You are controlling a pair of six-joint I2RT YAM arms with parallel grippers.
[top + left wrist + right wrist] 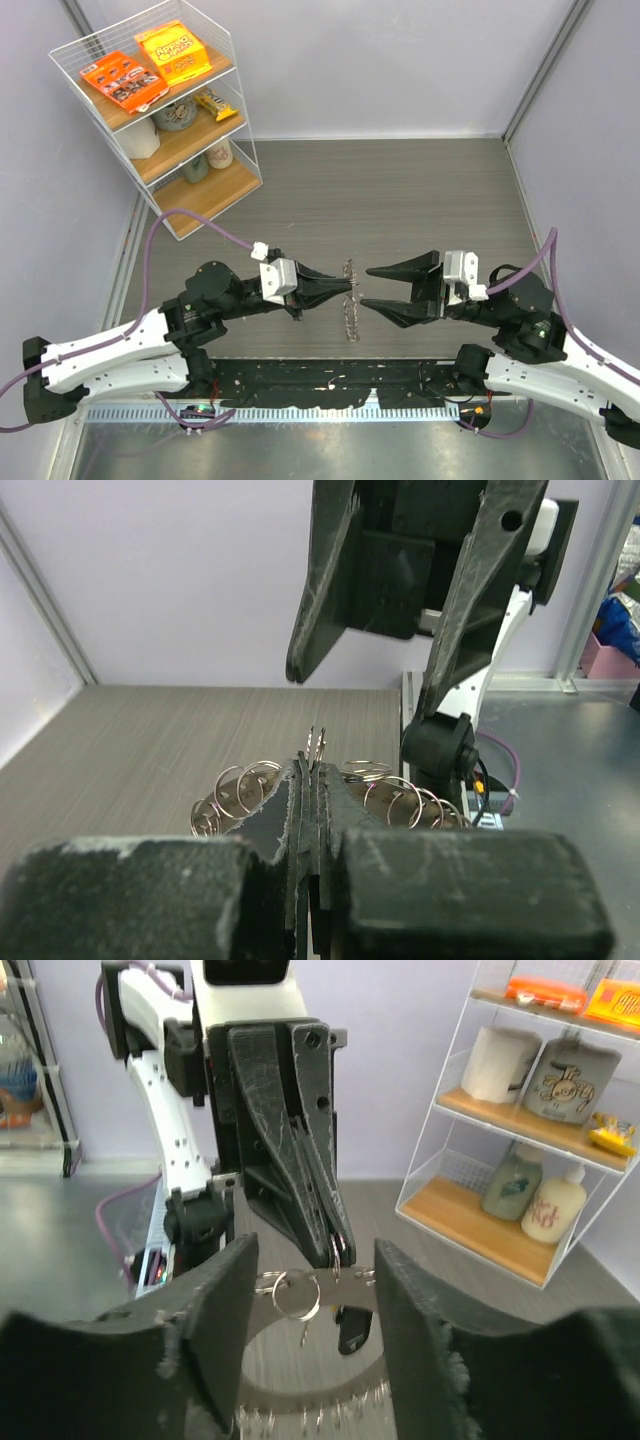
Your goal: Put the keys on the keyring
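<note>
At centre, left pincer (346, 287) (jaws together) grips keyring (351, 318).

Robot lab cell, not a home: plain lilac walls (400, 60) w/ metal corner posts (540, 70), grey surface (400, 190), my left arm (120, 355) & right arm (560, 365) bolted at its edge, a wire shelf (160, 110) of snacks, mugs, bottles.

Table (420, 200): grey-brown top, fine wood-grain streaks running left to right. Wire shelf rack (160, 110) stands on far left corner (three wooden shelves, all stocked). Black base plate (330, 385) lies along near edge. keyring (350, 300) hangs over table middle; contact with surface unclear.
</note>
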